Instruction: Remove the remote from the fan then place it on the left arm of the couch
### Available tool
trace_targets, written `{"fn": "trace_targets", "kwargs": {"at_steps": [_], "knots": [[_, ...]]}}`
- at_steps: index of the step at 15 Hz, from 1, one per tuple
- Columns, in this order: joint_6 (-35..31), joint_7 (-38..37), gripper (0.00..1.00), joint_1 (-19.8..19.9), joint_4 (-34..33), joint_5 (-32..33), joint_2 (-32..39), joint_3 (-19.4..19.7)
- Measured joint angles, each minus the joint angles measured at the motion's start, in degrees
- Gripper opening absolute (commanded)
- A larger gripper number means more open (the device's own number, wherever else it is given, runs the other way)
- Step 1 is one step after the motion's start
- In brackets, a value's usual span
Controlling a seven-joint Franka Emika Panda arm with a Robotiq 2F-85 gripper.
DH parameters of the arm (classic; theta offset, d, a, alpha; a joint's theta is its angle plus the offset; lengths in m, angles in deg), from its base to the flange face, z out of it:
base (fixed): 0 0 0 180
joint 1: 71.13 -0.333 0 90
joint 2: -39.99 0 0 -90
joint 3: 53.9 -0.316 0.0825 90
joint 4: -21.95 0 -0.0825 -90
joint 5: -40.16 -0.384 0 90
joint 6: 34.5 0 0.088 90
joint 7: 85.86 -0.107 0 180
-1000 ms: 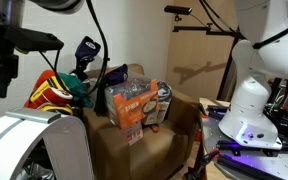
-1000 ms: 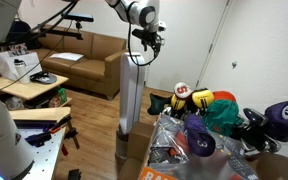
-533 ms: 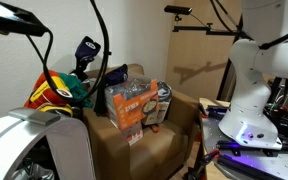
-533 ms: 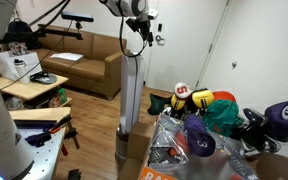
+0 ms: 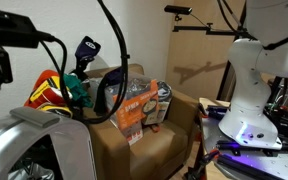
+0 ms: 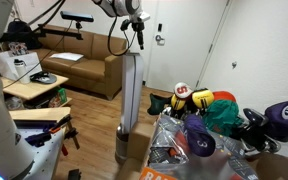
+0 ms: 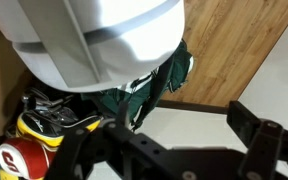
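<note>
Gripper (image 7: 154,128) has its jaws spread wide, nothing in them. In the wrist view the white fan (image 7: 94,40) sits at 12 o'clock. In an exterior view the couch (image 5: 179,132) is at its 10 o'clock. Can't make out the remote.

An orange snack bag (image 5: 134,108) stands near a red-and-yellow cap (image 5: 46,92).

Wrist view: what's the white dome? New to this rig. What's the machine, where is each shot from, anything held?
The machine is one white robot arm with a two-finger gripper. Two cameras stand in the room; the third rides on the wrist, looking down. The white dome is the top of the fan; the gripper hangs above it, open and empty. Beside the fan lies a pile of caps and snack bags; a brown couch stands by the far wall.
</note>
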Motion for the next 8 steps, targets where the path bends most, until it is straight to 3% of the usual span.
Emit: {"fn": "trace_targets", "kwargs": {"at_steps": [8], "knots": [[2.49, -8.72, 1.0, -5.66, 0.83, 3.47, -1.88, 2.92]]}}
